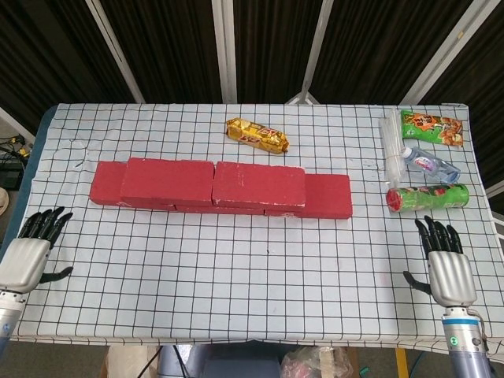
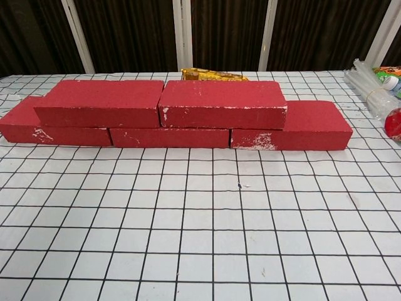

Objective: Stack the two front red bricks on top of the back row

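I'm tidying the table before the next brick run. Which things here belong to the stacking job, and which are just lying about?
Belong to the job:
- two top red bricks
- bottom row of red bricks

Just lying about:
- gold snack packet
- green snack bag
- water bottle
- green chip can
- clear straw bundle

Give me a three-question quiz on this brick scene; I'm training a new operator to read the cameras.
1. True or false: the left hand is holding a brick.
2. How many red bricks lie on top of the bottom row?
3. Which item lies nearest the right hand: (a) gold snack packet, (b) green can, (c) water bottle?

Key:
1. False; it holds nothing, at the table's near left edge.
2. Two: the left upper brick and the right upper brick.
3. (b).
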`<state>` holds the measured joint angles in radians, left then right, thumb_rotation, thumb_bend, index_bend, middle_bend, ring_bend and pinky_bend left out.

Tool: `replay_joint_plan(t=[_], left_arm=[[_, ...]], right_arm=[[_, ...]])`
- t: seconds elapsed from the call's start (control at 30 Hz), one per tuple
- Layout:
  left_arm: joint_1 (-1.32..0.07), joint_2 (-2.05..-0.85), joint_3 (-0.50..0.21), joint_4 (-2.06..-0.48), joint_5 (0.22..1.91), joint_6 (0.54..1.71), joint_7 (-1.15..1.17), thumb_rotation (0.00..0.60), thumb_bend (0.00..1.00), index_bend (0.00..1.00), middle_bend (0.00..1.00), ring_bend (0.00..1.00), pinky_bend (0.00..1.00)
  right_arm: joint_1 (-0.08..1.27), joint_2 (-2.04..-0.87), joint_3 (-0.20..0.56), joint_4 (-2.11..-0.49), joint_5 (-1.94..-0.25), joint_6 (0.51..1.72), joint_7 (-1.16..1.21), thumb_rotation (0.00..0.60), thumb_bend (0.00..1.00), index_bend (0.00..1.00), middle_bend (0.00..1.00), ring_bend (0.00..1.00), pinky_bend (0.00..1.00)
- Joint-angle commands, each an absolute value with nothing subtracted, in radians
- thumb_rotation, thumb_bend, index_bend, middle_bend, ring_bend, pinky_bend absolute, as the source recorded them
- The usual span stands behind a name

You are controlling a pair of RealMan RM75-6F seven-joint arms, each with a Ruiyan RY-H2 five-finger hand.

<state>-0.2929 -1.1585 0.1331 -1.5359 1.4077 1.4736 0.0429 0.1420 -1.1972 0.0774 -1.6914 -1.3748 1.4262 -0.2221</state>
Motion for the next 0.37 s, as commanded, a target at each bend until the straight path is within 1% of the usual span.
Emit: replay_joint_plan(t=[0.03,0.17,0.37], left_arm=[[-0.26,-1.165,0.133,-1.568,1.432,1.502,0.087,0.6,0.0,0.1,0.0,0.0,0.0],[-0.241,-1.167,0.124,-1.575,1.453,1.519,0.108,0.6,0.0,0.1,0.0,0.0,0.0],[-0.227,-1.169,0.101,-1.57,1.459,1.515,0.11,0.6,0.0,0.1,0.0,0.0,0.0]], right_arm=[[0.14,-1.194,0.068,-1.69,-1.393,1.432,-0.227,0.6,0.22,0.02,0.0,0.0,0.0],[0.14,-1.188,0.059,-1.691,-1.422,1.435,-0.226,0.6,0.22,0.02,0.0,0.0,0.0],[0.146,-1.194,0.047,-1.672,-1.469,1.434,-0.217,0.6,0.22,0.02,0.0,0.0,0.0]])
